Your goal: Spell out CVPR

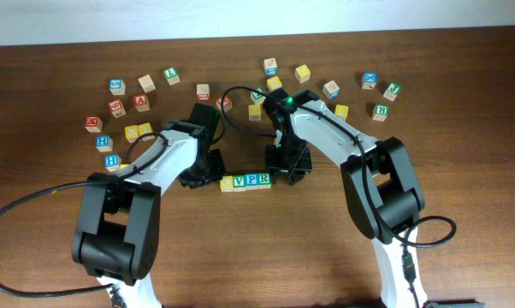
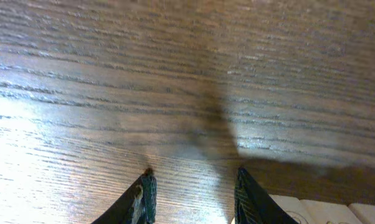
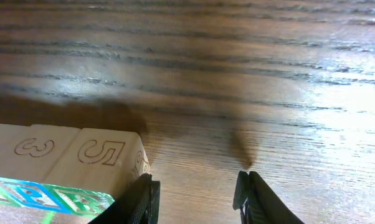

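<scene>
The CVPR cubes stand in a touching row at the table's middle: a yellow-faced cube [image 1: 227,183], green V [image 1: 239,181], blue P [image 1: 251,180], green R [image 1: 263,180]. My left gripper [image 1: 208,171] sits just off the row's left end. In the left wrist view it [image 2: 194,196] is open over bare wood, with pale cube sides [image 2: 312,211] beside its right finger. My right gripper [image 1: 287,169] sits just off the row's right end. It [image 3: 197,199] is also open over bare wood, and the end cube [image 3: 100,158], with a 5 on its side, is beside its left finger [image 3: 144,202].
Loose alphabet cubes lie scattered along the back of the table: a group at the left [image 1: 116,107], two yellow ones [image 1: 138,131] near my left arm, several around the centre back [image 1: 275,77], and more at the right [image 1: 381,111]. A black cable [image 1: 18,214] loops at the left front.
</scene>
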Controlling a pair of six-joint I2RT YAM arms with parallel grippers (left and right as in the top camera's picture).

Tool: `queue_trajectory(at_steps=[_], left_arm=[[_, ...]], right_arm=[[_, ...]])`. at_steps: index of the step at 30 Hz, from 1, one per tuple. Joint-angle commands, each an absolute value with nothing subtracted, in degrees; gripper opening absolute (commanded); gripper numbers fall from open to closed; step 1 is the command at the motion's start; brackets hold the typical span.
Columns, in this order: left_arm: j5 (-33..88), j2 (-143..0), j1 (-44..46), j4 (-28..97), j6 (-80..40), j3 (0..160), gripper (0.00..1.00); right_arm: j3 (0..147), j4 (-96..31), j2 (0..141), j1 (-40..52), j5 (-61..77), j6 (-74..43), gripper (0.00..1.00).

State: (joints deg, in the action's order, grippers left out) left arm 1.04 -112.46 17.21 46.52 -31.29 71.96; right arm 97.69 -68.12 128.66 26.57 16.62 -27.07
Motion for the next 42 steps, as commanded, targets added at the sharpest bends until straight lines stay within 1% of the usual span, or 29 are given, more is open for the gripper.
queue_trajectory(at_steps=[1, 4, 9, 10, 11, 12, 13, 15, 17, 19, 20, 21, 22, 23, 24, 26, 28, 29, 32, 33, 35, 42], left_arm=[[-0.05, -113.56, 16.69, 45.8, -31.2, 71.35, 0.38], [-1.98, -113.56, 16.32, 45.91, -31.2, 71.4, 0.38], [-2.0, -113.56, 12.45, 46.57, -31.2, 71.4, 0.38], [-1.98, -113.56, 11.75, 46.52, -31.2, 71.42, 0.37], [-1.98, -113.56, 10.22, 47.9, -31.18, 72.23, 0.31], [-1.96, -113.45, 8.67, 50.96, -31.16, 73.91, 0.28], [-1.93, -113.19, 7.05, 54.43, -31.14, 76.12, 0.3], [-0.01, -111.59, 4.58, 58.87, -25.36, 80.16, 0.33], [0.21, -105.41, 3.09, 59.94, -25.36, 81.17, 0.35], [0.19, -98.3, 3.09, 61.73, -25.36, 81.17, 0.42], [0.14, -94.02, 3.09, 63.77, -25.36, 81.17, 0.61], [0.16, -89.43, 3.09, 66.94, -25.36, 81.14, 0.82], [0.16, -86.56, 3.09, 69.54, -25.36, 81.12, 0.87], [0.21, -84.53, 3.09, 70.87, -25.41, 80.9, 0.9], [0.19, -82.15, 3.11, 72.31, -25.39, 80.36, 0.9], [0.19, -78.24, 3.25, 74.46, -25.41, 78.7, 0.98], [0.19, -71.22, 3.27, 73.93, -25.45, 73.91, 1.0], [0.19, -64.31, 3.31, 72.36, -25.67, 68.79, 0.99], [0.19, -48.12, 3.31, 66.3, -30.74, 58.02, 0.99], [0.14, -42.54, 3.31, 64.49, -32.67, 56.27, 0.99], [0.19, -36.86, 3.31, 63.37, -32.77, 56.23, 0.99], [0.19, -36.62, 3.31, 63.92, -32.75, 56.23, 0.99]], right_arm=[[97.67, -68.36, 128.31, 26.94, 17.12, -27.53, 0.36], [97.71, -68.62, 128.31, 25.67, 16.69, -27.49, 0.45], [97.71, -69.63, 128.31, 23.09, 16.4, -26.85, 0.47], [97.71, -69.67, 128.31, 22.5, 15.64, -26.57, 0.47], [97.93, -70.08, 128.01, 21.28, 15.64, -26.41, 0.47], [98.3, -70.78, 127.13, 20.01, 15.66, -25.93, 0.48], [98.7, -71.79, 125.91, 18.9, 15.62, -25.58, 0.48], [98.7, -74.56, 120.7, 16.6, 15.18, -23.62, 0.49], [98.7, -77.8, 115.33, 15.99, 13.67, -22.74, 0.52], [98.67, -81.69, 108.62, 16.51, 10.83, -22.74, 0.58], [98.67, -84.23, 104.68, 17.12, 8.82, -22.76, 0.66], [98.52, -87.57, 99.66, 18.31, 6.33, -22.96, 0.84], [98.08, -89.89, 95.24, 19.75, 3.46, -24.1, 0.98], [97.21, -91.61, 91.26, 21.17, 0.56, -26.37, 0.98], [95.85, -92.97, 86.94, 22.9, -0.95, -27.33, 0.98], [91.57, -92.4, 78.94, 25.71, -1.21, -27.59, 0.98], [83.68, -90.13, 67.72, 28.53, -2.72, -28.64, 0.98], [77.89, -87.22, 60.88, 29.23, -2.74, -29.08, 0.98], [69.91, -82.37, 51.53, 29.23, -3.77, -29.02, 0.98], [69.23, -81.32, 49.8, 29.23, -3.77, -29.04, 0.98], [69.21, -80.55, 50.22, 29.23, -3.73, -29.04, 0.98], [69.21, -80.73, 55.51, 29.23, -3.7, -29.04, 0.98]])
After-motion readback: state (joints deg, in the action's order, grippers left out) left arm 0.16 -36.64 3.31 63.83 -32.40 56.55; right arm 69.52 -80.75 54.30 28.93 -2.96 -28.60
